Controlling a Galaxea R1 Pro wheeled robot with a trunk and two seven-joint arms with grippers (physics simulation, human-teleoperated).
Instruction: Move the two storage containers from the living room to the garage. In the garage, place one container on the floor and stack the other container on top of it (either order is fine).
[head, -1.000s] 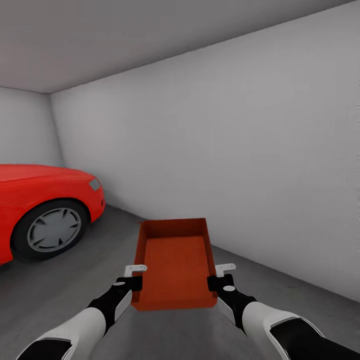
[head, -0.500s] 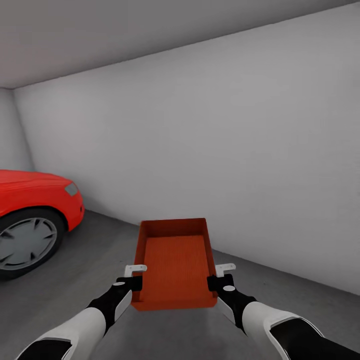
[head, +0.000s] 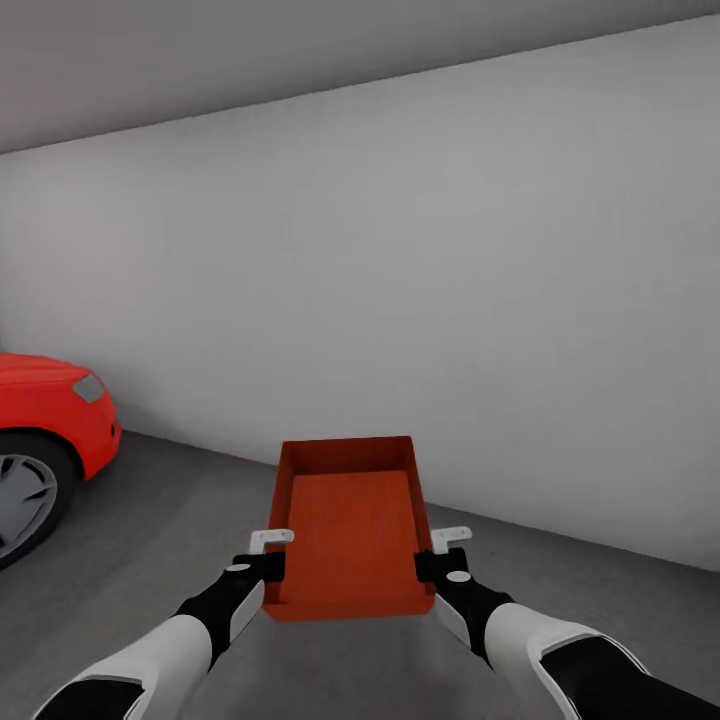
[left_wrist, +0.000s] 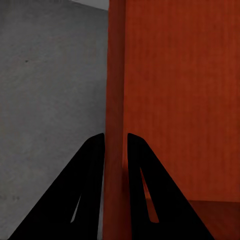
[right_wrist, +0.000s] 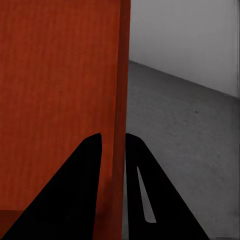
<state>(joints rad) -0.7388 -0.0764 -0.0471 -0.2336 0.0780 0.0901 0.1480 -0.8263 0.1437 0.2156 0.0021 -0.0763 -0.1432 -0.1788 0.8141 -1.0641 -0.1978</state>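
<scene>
Bare garage here, plain grey-white wall (head: 420, 300) running across the far side and rough grey concrete floor (head: 150, 520) underneath. One orange-red storage container (head: 348, 520) is held up off the concrete in front of the robot, open side up, long way pointing at the wall. The left gripper (head: 268, 560) is clamped over the left rim near the close end, and the wrist cam shows one black finger (left_wrist: 87, 190) outside the wall and the other inside. The right gripper (head: 442, 558) does the same on the right rim, fingers (right_wrist: 85, 190) pinching that wall too. Compared with a second ago the bin and both arms sit in the exact same spot in the head view, but the whole background has slid left, so that's the camera turning right: the room corner is gone and the red car (head: 45, 440) has slipped mostly off the left edge. Now it's cut down to a bit of bumper, a headlight and part of a front wheel. The floor directly under the bin is hidden by the bin. There's open concrete on both sides of the bin, a wider stretch on the left up to the car.
</scene>
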